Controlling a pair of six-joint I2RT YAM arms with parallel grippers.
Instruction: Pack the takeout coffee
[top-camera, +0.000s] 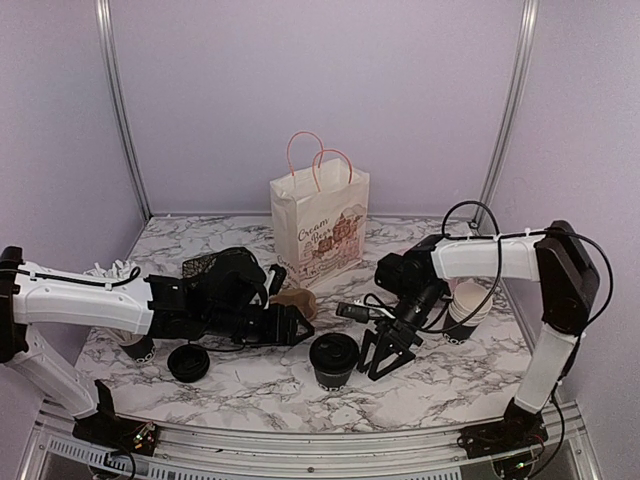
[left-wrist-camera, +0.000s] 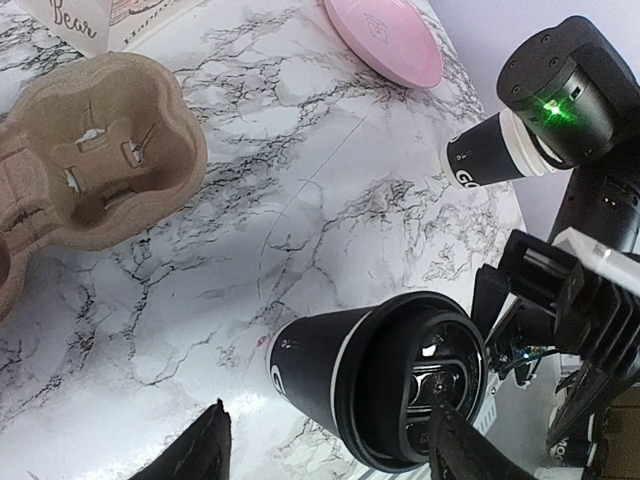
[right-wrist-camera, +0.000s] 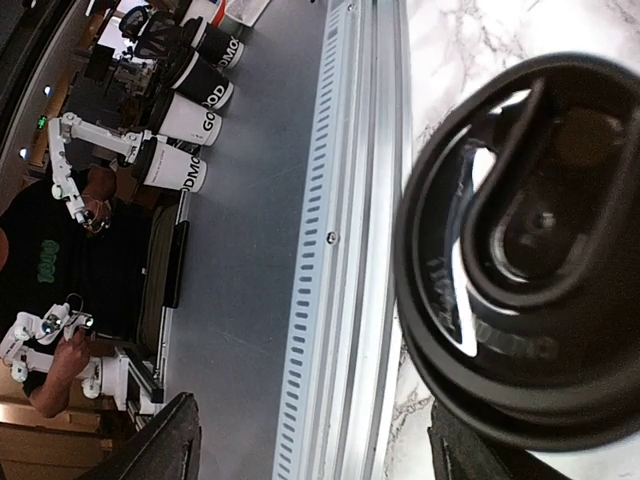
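Note:
A takeout coffee cup (top-camera: 333, 360) with its black lid on stands upright near the table's front edge. In the left wrist view the same cup (left-wrist-camera: 320, 370) fills the lower middle, its lid (left-wrist-camera: 425, 395) facing the camera. My left gripper (top-camera: 297, 328) sits just left of it, open and holding nothing; its right finger (left-wrist-camera: 462, 450) overlaps the lid's edge in the picture. My right gripper (top-camera: 386, 358) hangs open just right of the cup, the lid (right-wrist-camera: 530, 260) beside its right finger (right-wrist-camera: 470, 452). A second, unlidded cup (top-camera: 466, 308) stands at the right, and a loose lid (top-camera: 188, 362) lies at the front left.
A white paper bag (top-camera: 318, 225) with pink handles stands at the back middle. A brown pulp cup carrier (left-wrist-camera: 90, 160) lies in front of it. A pink disc (left-wrist-camera: 385, 40) lies behind the right arm. Another black cup (top-camera: 138, 348) sits under my left arm, white straws (top-camera: 110, 270) behind it.

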